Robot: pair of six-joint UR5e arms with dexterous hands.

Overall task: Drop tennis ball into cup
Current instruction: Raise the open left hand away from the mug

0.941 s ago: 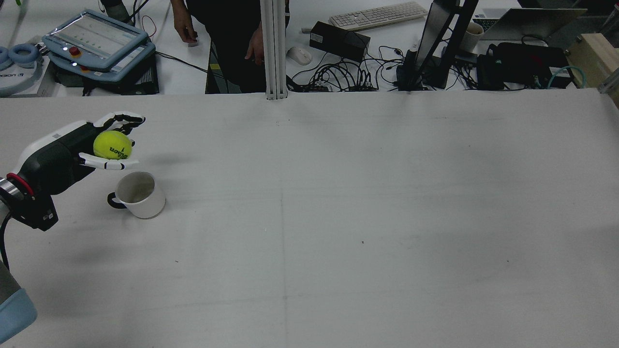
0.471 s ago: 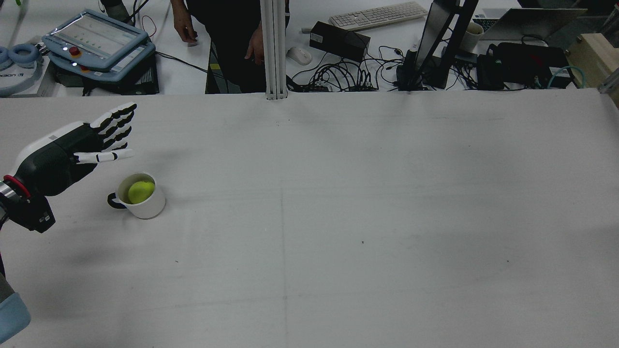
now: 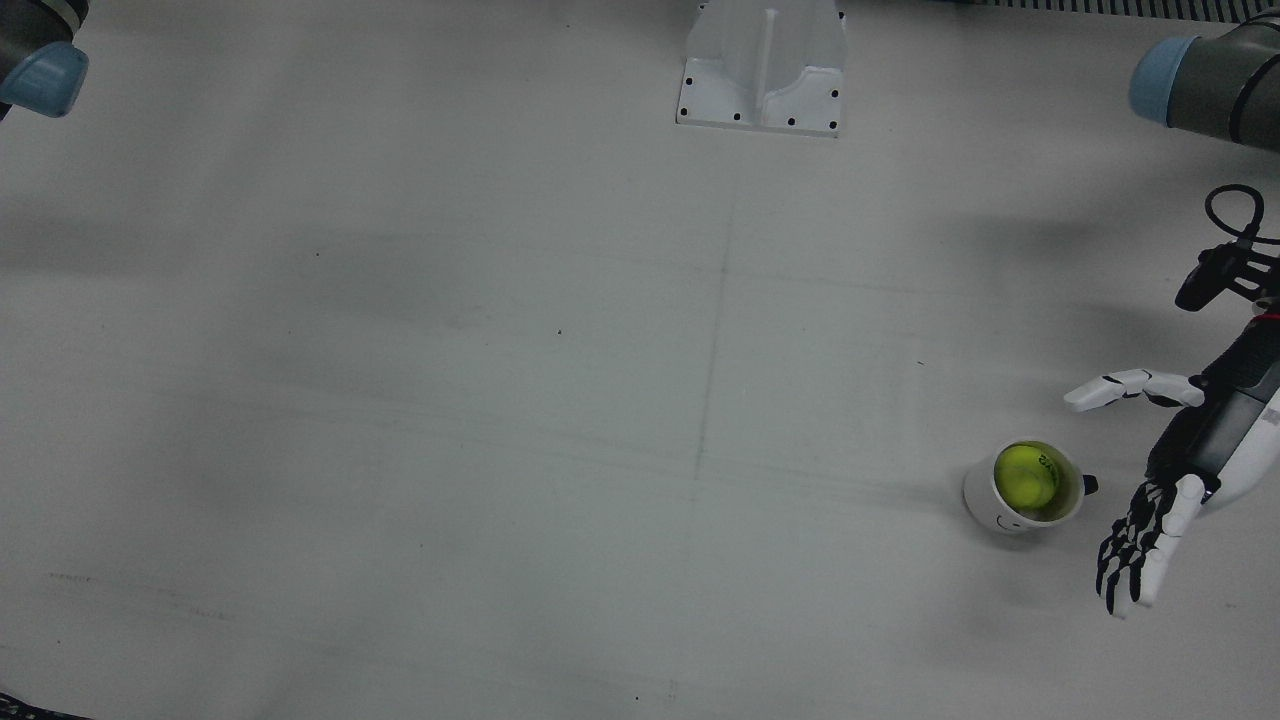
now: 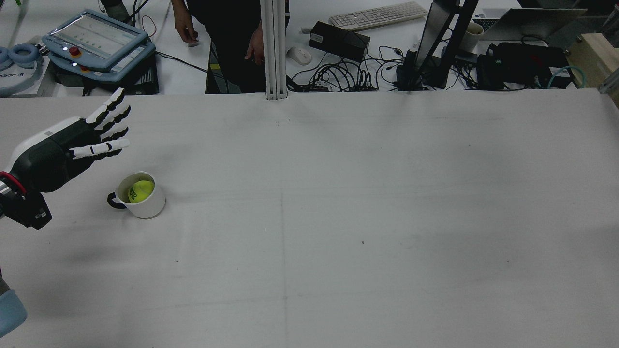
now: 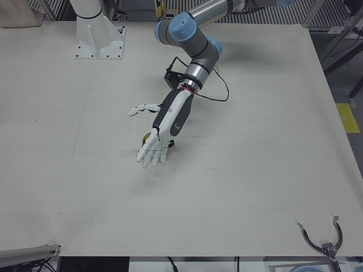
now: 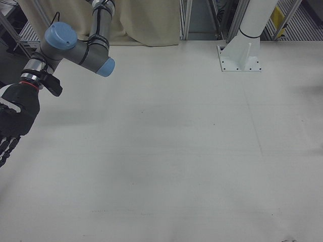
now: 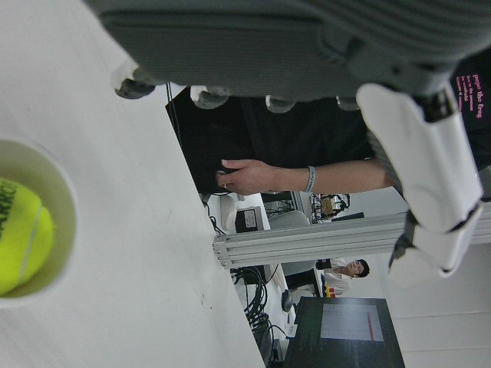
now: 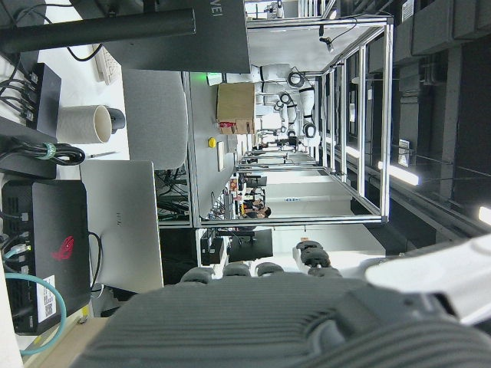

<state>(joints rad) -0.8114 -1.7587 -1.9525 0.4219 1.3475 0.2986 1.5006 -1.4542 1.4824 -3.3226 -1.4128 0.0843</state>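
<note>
The yellow-green tennis ball [image 4: 140,190] lies inside the white cup [image 4: 147,205] with a dark handle, at the table's left in the rear view. In the front view the ball [image 3: 1027,475] sits in the cup [image 3: 985,502], and the left hand view shows the ball [image 7: 19,238] at its edge. My left hand [image 4: 82,140] is open and empty, fingers spread, above and just beyond the cup; it also shows in the front view [image 3: 1170,470] and the left-front view [image 5: 164,122], where it hides most of the cup. My right hand [image 6: 12,121] hangs open, far from the cup.
A white pedestal base [image 3: 762,70] stands at the table's robot side. Beyond the table's far edge in the rear view are a teach pendant [image 4: 96,43], cables, a monitor stand [image 4: 437,43] and a person [image 4: 227,38].
My left hand opened and let go of the ball, which fell into the cup. The hand then drew back a little to the left and up, fingers spread.
</note>
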